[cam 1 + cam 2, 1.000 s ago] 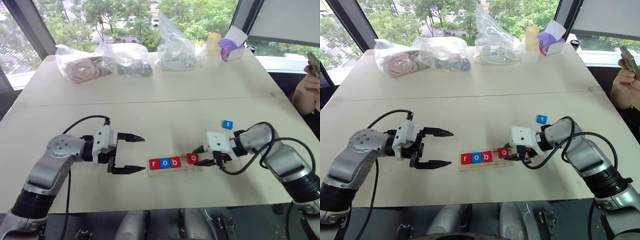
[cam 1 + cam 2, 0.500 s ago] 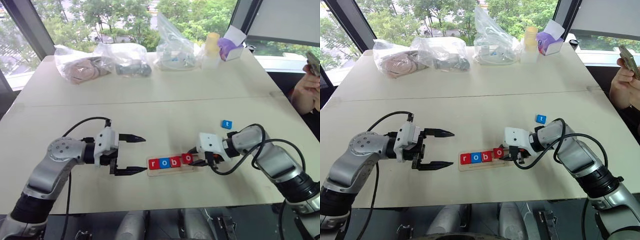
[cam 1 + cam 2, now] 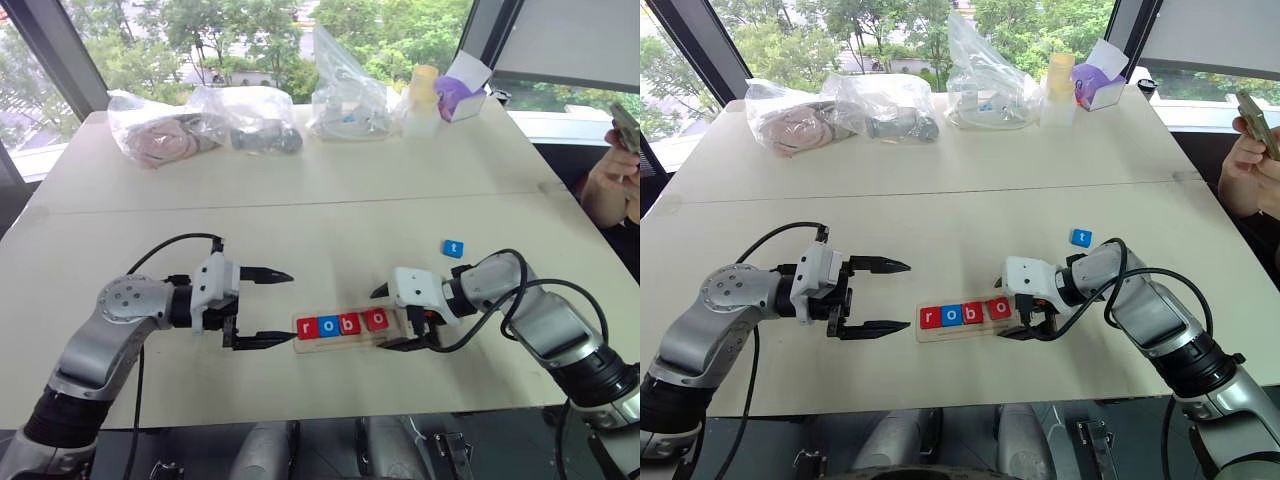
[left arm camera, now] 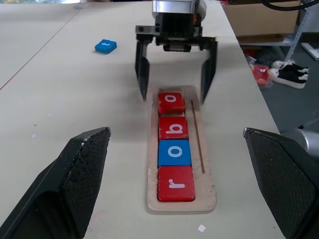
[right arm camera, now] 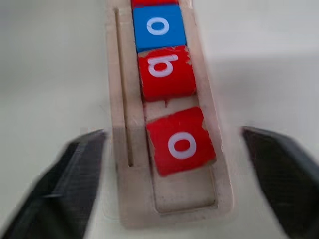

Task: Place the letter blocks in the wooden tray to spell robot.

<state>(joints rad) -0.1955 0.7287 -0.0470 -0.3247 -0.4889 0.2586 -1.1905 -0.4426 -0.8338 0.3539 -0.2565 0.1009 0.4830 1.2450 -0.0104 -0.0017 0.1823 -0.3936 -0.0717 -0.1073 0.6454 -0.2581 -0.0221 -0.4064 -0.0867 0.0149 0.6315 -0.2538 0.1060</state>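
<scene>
Four tiles sit in the wooden tray [image 3: 345, 335]; our pincers stand spread at either end.

The tray is a narrow light-wood strip with rounded corners and a shallow recess, its long axis running left to right across the pale matte surface [image 3: 330, 205]. In it lie flat square letter blocks [image 4: 173, 145]: red r, blue o, red b, then a red o [image 5: 181, 141] tilted slightly askew, with bare recess beyond it. The blue t block [image 3: 454, 248] lies apart on the surface, behind our right arm. Our right pincer [image 3: 388, 318] has its black fingers wide, straddling the tray's right end and holding nothing; a second ago it was clamped on the red o, still off the row. Our left pincer [image 3: 270, 307] is wide open and empty, pointing at the tray's left end.
</scene>
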